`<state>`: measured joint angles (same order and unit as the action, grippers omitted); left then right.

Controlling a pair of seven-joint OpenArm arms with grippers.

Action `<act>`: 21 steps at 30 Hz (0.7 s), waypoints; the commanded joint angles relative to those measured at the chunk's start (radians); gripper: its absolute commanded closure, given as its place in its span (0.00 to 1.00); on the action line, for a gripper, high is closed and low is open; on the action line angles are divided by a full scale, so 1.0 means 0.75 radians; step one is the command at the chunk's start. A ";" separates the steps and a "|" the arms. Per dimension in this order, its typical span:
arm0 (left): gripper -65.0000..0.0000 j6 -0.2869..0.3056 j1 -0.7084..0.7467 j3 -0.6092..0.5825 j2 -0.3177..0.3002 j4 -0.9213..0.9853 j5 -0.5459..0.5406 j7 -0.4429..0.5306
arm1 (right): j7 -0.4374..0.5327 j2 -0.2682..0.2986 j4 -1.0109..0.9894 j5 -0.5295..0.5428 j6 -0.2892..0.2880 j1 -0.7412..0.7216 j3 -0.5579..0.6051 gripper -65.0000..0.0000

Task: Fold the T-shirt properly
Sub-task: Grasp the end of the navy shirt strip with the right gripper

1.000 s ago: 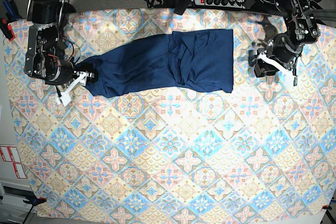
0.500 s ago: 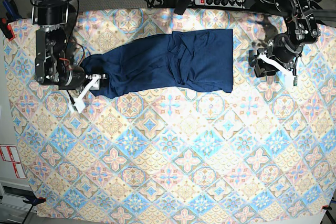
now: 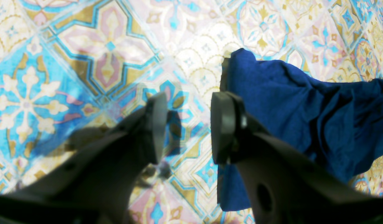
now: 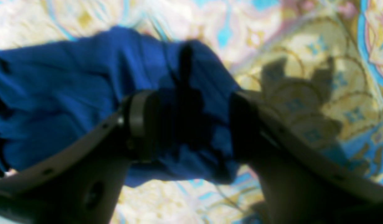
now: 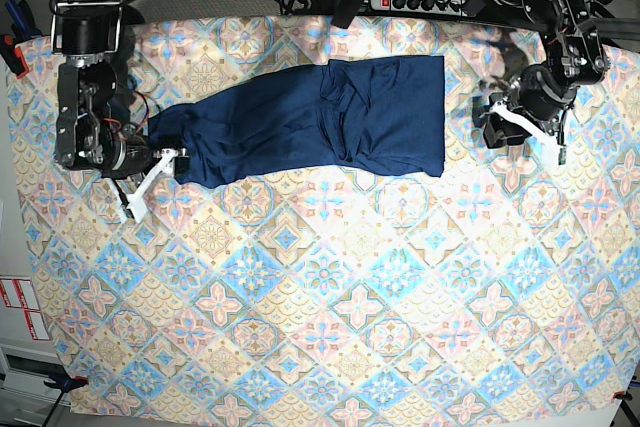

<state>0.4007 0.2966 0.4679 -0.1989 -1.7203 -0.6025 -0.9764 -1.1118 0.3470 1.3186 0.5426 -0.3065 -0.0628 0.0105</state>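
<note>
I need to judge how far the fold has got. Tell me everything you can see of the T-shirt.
The T-shirt is plain dark navy, soft-looking knit, no print. It lies on the patterned tablecloth near the far edge as a long band: a wider, square-edged end toward the left arm's side, creased in the middle, tapering to a narrow end by the right gripper. That gripper's open jaws straddle the narrow end. The left gripper is open over bare cloth beside the square end.

Right-wrist T-shirt (image 4: 70, 93) view blurred
</note>
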 commanded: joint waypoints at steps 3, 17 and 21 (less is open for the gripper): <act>0.66 0.009 -0.010 0.003 -0.014 -0.027 -0.016 0.026 | 0.015 0.017 0.031 -0.027 -0.006 -0.026 -0.009 0.47; 0.66 0.009 -0.006 0.005 -0.014 -0.027 -0.016 0.026 | 0.025 0.017 0.023 -0.033 -0.006 -0.026 0.001 0.32; 0.66 0.009 -0.006 0.005 -0.014 -0.027 -0.016 0.026 | 0.027 0.017 0.021 -0.033 -0.006 -0.026 0.003 0.32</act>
<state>0.4011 0.2966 0.4679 -0.1993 -1.7206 -0.6029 -0.9764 -1.1034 0.3466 1.3216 0.5083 -0.3065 -0.0631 0.0162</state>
